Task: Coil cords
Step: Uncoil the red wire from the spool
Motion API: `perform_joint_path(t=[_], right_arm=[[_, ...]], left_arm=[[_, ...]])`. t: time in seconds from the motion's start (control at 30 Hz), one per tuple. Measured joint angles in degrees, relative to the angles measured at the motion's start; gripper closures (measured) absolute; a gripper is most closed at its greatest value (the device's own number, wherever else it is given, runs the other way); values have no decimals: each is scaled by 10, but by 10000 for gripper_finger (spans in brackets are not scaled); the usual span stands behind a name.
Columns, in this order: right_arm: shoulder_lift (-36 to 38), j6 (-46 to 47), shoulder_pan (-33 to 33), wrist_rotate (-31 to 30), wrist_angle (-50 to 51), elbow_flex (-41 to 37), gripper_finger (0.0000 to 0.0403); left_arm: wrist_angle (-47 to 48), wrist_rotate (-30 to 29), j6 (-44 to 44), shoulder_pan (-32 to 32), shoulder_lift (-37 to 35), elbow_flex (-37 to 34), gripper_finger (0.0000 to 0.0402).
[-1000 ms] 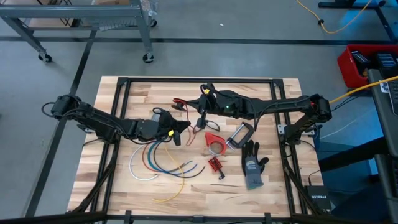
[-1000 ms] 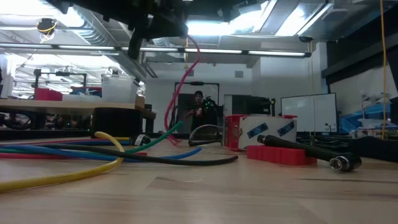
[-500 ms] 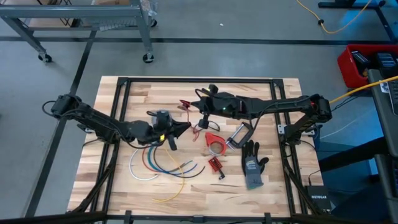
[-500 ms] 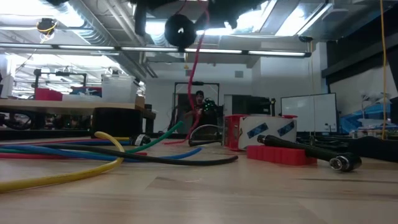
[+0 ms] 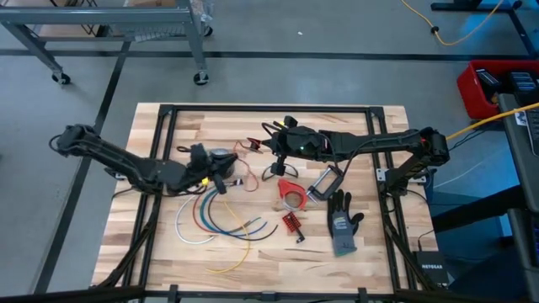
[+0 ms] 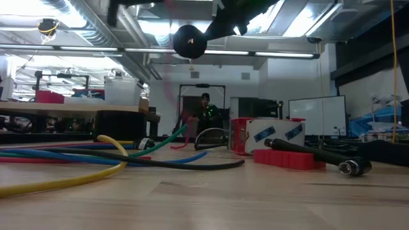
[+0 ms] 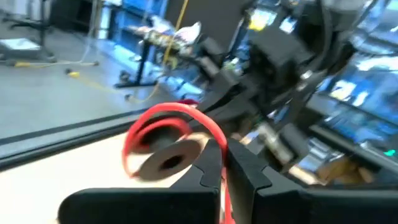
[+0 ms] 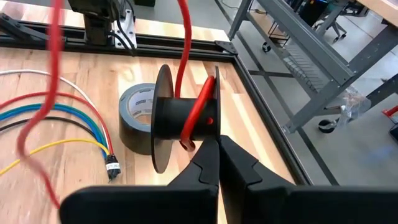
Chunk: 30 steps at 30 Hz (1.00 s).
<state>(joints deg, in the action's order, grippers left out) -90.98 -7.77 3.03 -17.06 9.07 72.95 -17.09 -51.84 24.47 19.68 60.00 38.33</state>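
Item: red cord (image 8: 198, 112), part-wound on a black spool (image 8: 177, 118), held above the middle of the worktop (image 5: 160, 244).

Left tool (image 5: 221, 180): fingers shut together on the red cord, mid-worktop, just beside the tape roll (image 5: 221, 159).

Loose cords (image 5: 221, 220) (white, blue, red, green, yellow): fanned flat on the worktop, near the left tool.

Right tool (image 5: 278, 148): fingers closed, pinching the rim of the spool's flange.

Handling note: keep the cord taut between the tools and lay each turn inside the flanges; slack would likely let loops slip off.

Writing: the tape roll's core carries print, too small to read.
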Motion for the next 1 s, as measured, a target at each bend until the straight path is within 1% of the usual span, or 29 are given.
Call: perform_joint_path(t=[0.07, 0.13, 0.2, 0.27, 0.37, 0.43, 0.53, 0.67, 0.77, 0.83, 0.9, 1.0], right_arm=[[0, 0, 0, 0, 0, 0, 403], [0, 0, 0, 0, -5, 0, 403], [0, 0, 0, 0, -12, 2, 403], [0, 0, 0, 0, -32, 5, 403], [1, -1, 1, -4, -77, 11, 403], [1, -10, 5, -6, -104, 15, 403], [1, -16, 12, -11, -116, 25, 403], [1, -17, 20, -14, -109, 26, 403], [1, -17, 24, -15, -85, 26, 403], [1, -16, 24, -15, -60, 26, 403], [1, -15, 24, -19, -37, 26, 403], [1, -14, 23, -20, -14, 26, 403]], left_arm=[[76, -15, 42, 9, -24, 0, 401], [148, -17, 108, 14, -40, 0, 401], [212, -11, 186, 18, -43, 0, 401], [255, 5, 256, 20, -32, 0, 402], [264, 48, 321, 21, 4, 0, 401], [230, 76, 335, 20, 34, 0, 401], [130, 109, 311, 20, 84, 0, 401], [-40, 162, 222, 16, 128, 0, 401], [-135, 199, 139, 9, 136, 0, 401], [-170, 212, 83, 2, 130, 0, 401], [-196, 218, 45, -2, 118, 0, 401], [-202, 221, -7, -4, 95, 7, 401]])
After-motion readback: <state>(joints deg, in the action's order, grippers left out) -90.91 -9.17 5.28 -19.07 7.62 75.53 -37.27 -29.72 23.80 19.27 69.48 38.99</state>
